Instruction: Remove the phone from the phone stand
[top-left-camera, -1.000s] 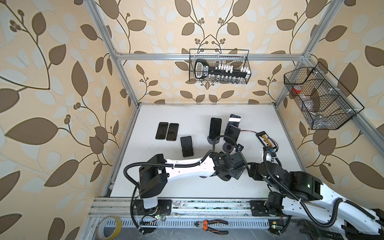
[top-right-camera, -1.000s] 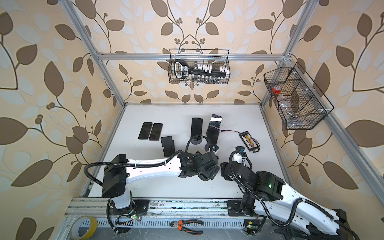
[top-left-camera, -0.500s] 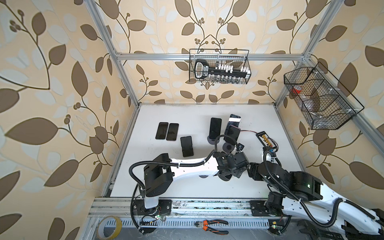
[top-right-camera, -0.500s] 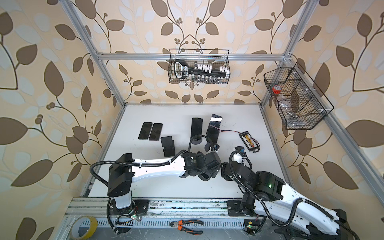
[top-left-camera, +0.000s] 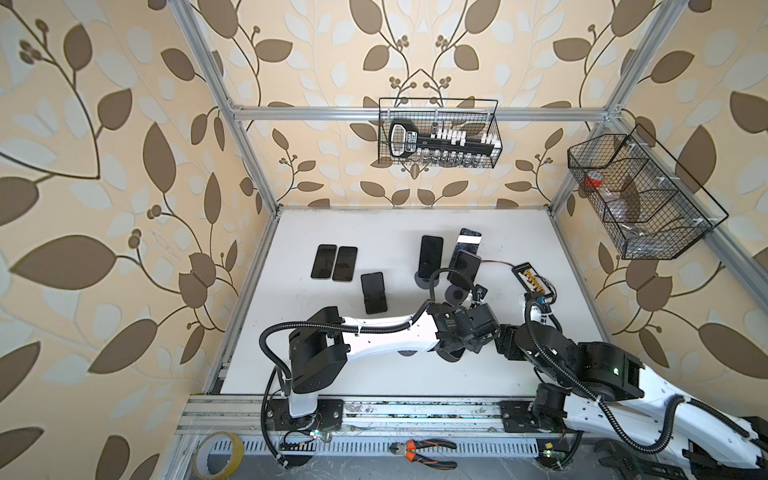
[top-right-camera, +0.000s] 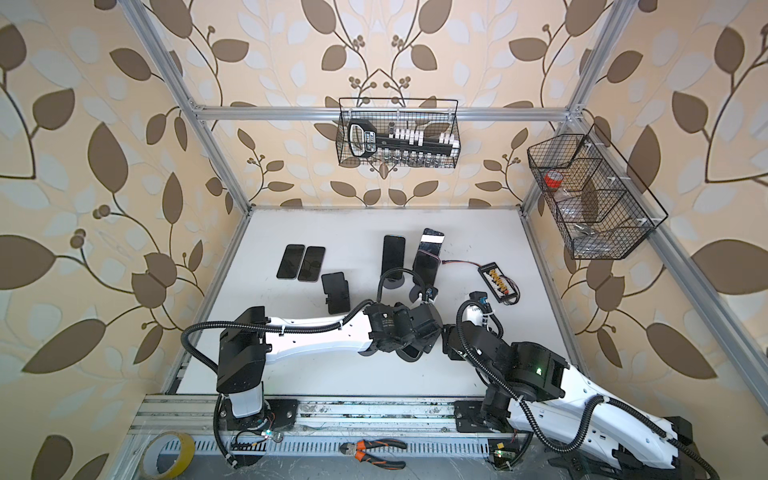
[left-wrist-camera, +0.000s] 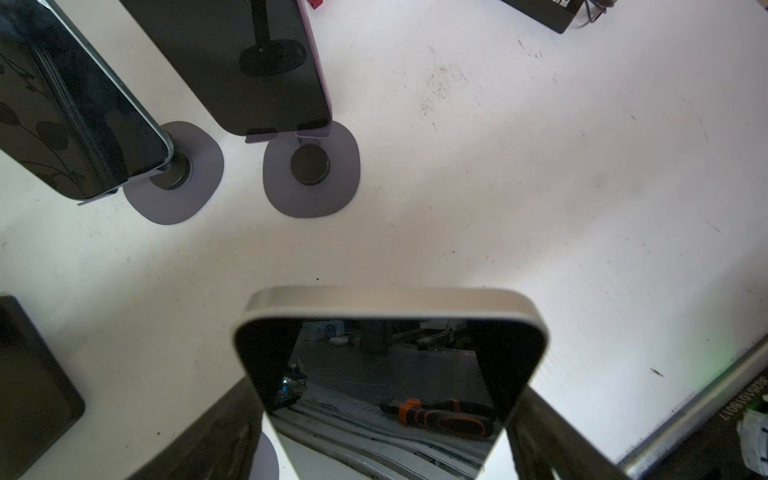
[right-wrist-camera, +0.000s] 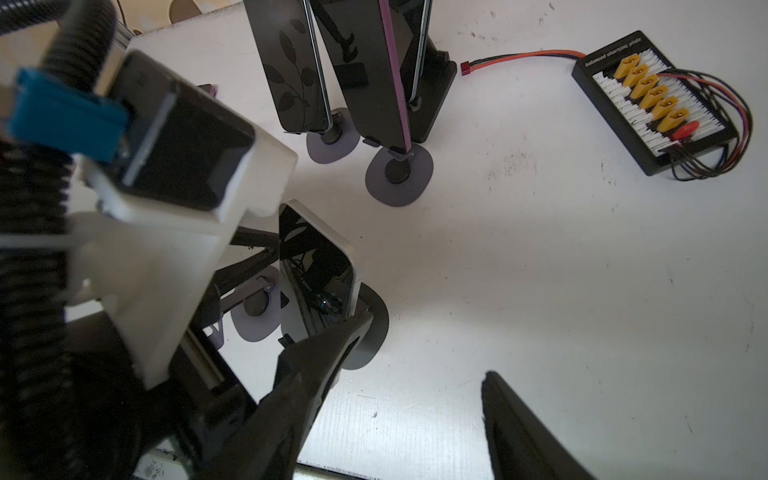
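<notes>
Silver-rimmed phone (left-wrist-camera: 390, 365), flanked by left pincer (left-wrist-camera: 386, 419)

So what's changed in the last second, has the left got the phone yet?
The left arm shifted slightly toward the right arm, shoulder and wrist alike. The left gripper straddles the phone, jaws close beside its edges; a firm grip can't be confirmed. The right arm, the standing phones behind and the flat phones stayed put.

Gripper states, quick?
Left gripper: jaws flank the phone; grip cannot be told.
Right gripper: open, empty.
</notes>
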